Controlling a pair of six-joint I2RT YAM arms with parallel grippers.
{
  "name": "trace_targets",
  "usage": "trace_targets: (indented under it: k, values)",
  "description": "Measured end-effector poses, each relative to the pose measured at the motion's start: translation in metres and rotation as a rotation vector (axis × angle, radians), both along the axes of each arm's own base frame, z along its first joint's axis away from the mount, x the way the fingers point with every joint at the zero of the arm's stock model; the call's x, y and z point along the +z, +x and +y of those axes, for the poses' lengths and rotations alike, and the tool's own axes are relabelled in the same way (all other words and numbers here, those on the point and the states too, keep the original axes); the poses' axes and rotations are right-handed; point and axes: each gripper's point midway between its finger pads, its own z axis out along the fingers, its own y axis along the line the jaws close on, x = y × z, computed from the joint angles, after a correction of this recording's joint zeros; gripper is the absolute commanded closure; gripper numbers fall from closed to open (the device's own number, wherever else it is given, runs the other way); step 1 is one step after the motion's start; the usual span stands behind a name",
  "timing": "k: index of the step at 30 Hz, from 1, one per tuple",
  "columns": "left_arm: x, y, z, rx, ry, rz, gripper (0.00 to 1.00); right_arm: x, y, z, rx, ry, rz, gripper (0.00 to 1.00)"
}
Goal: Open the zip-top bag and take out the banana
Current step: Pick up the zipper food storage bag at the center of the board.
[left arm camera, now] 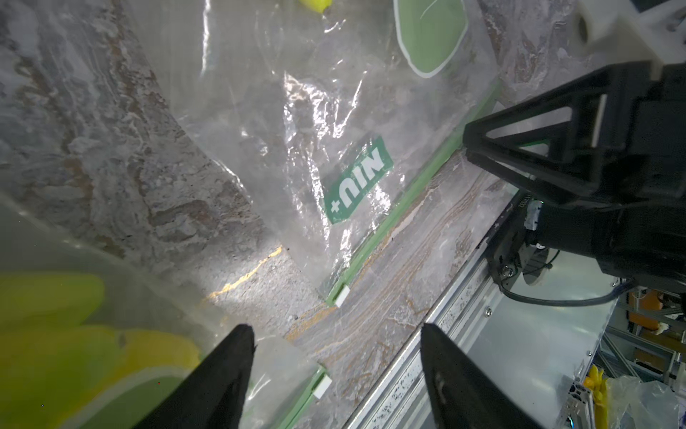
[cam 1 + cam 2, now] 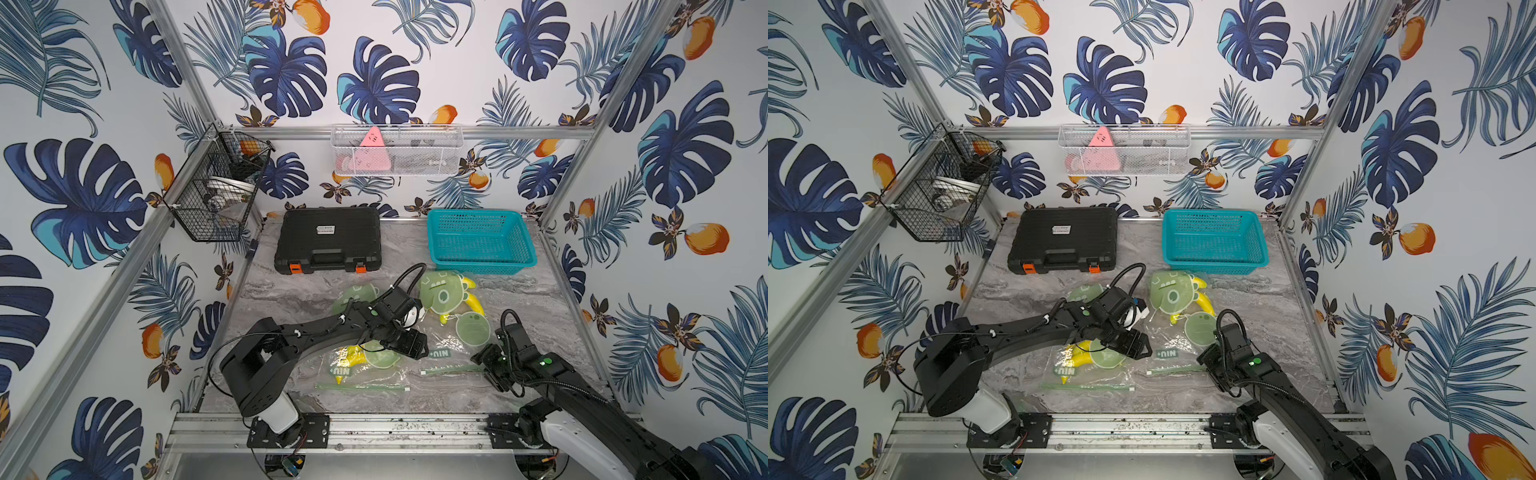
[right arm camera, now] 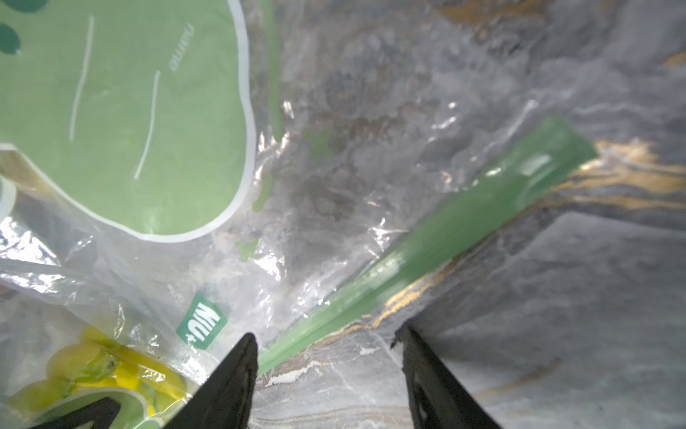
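Bag step: the right fingers are spread with nothing between them, hanging just over the bag's green zip. Looks like lining up for the zip; I'd say nothing's opened yet.
Left fingers: also spread and empty, hovering over the gap between this bag and a second bag.
How I'd do it: one side pins the film just behind the zip, and the other nips the white tab and runs it along the strip. Go low and slow, since that crinkly plastic will probably skate on the desk.
Banana: inside the bag at its far end, well away from the zip and near the basket.
Watch out: the second bag has its own tab right by the left fingers, so it's easy to grab the wrong one.
Top views only: the full layout, including where the banana sits.
Left wrist only: both tabs clearly, which are mere specks from above.
Right wrist only: the zip up close, though I can't tell if it's sealed.
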Motion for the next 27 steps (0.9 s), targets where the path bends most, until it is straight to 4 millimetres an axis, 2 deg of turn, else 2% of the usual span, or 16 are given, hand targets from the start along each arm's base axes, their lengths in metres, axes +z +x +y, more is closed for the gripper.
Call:
trace_targets:
  k: [6,10,15,16,18,20,24,27]
  values:
    - [-0.023,0.006,-0.007,0.02,0.027,0.033,0.26,-0.001,0.003,0.0,-0.028,0.024,-0.037,0.37]
    - [-0.038,0.008,-0.01,0.031,0.039,0.052,0.35,-0.001,0.005,0.001,-0.037,0.029,-0.039,0.37]
    - [-0.048,0.012,-0.024,0.028,-0.002,0.075,0.54,0.001,0.007,0.0,-0.034,0.013,-0.032,0.37]
    - [-0.049,0.013,-0.027,0.027,-0.012,0.079,0.6,0.002,0.008,0.0,-0.031,0.009,-0.034,0.37]
    - [-0.05,0.013,-0.03,0.034,-0.023,0.086,0.8,0.004,0.008,-0.001,-0.032,0.003,-0.041,0.37]
    - [-0.048,0.012,-0.033,0.033,-0.039,0.093,1.0,0.009,0.011,-0.001,-0.018,-0.002,-0.059,0.36]
    - [-0.036,0.013,-0.042,0.032,-0.094,0.102,1.0,0.027,0.017,-0.001,0.016,-0.013,-0.124,0.3]
    - [-0.01,0.017,-0.051,0.049,-0.157,0.1,1.0,0.066,0.029,0.001,0.088,-0.035,-0.258,0.29]
